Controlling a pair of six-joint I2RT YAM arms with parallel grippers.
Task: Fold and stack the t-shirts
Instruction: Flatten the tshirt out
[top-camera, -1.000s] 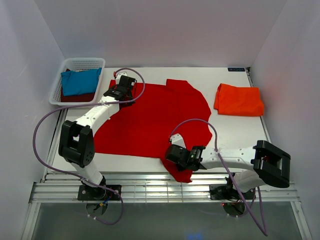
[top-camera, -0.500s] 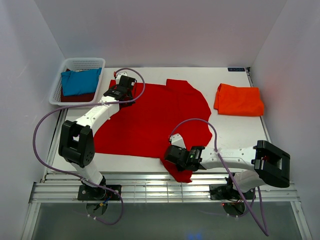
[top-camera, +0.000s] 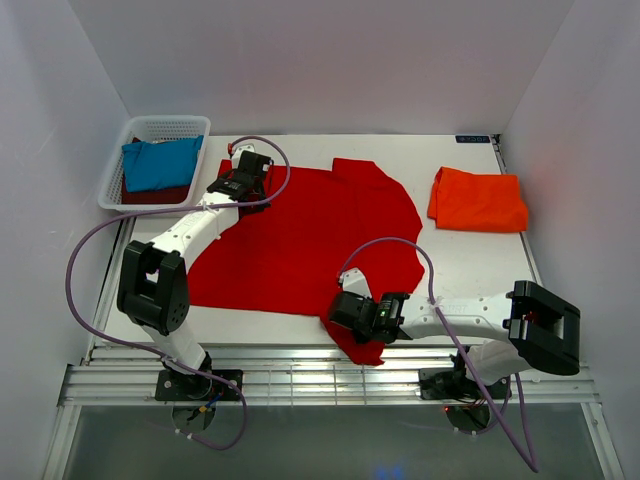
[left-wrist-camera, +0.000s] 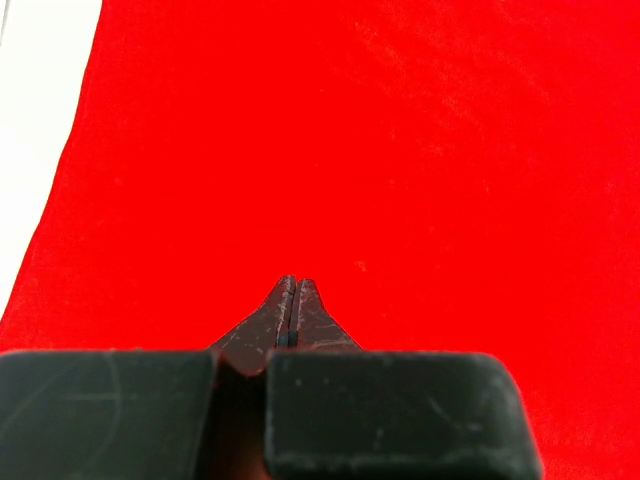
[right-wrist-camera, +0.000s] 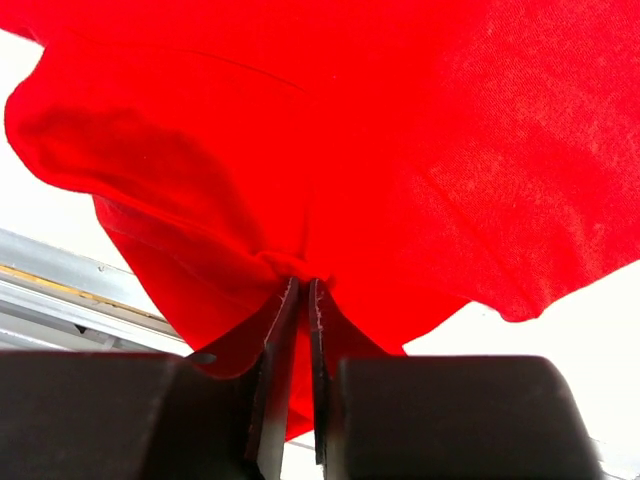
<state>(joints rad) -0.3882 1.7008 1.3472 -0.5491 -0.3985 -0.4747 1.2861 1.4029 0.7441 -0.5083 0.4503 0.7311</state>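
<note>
A bright red t-shirt (top-camera: 300, 240) lies spread over the middle of the white table, and one corner hangs over the near edge. My left gripper (top-camera: 238, 186) hovers over its far left part. In the left wrist view that gripper (left-wrist-camera: 291, 285) is shut over flat red cloth (left-wrist-camera: 400, 150), and no cloth shows between the fingers. My right gripper (top-camera: 352, 312) is at the shirt's near edge. In the right wrist view it (right-wrist-camera: 303, 283) is shut on a bunched pinch of the red shirt (right-wrist-camera: 400, 120). An orange-red t-shirt (top-camera: 478, 200) lies folded at the right.
A white mesh basket (top-camera: 165, 125) at the far left holds a teal-blue shirt (top-camera: 160, 165) on top of a dark maroon one (top-camera: 150, 195). The metal rail (top-camera: 300, 375) runs along the near table edge. White walls close in the left, right and back.
My right gripper has shifted very slightly toward the near edge with the pinched cloth. The left arm has not moved.
</note>
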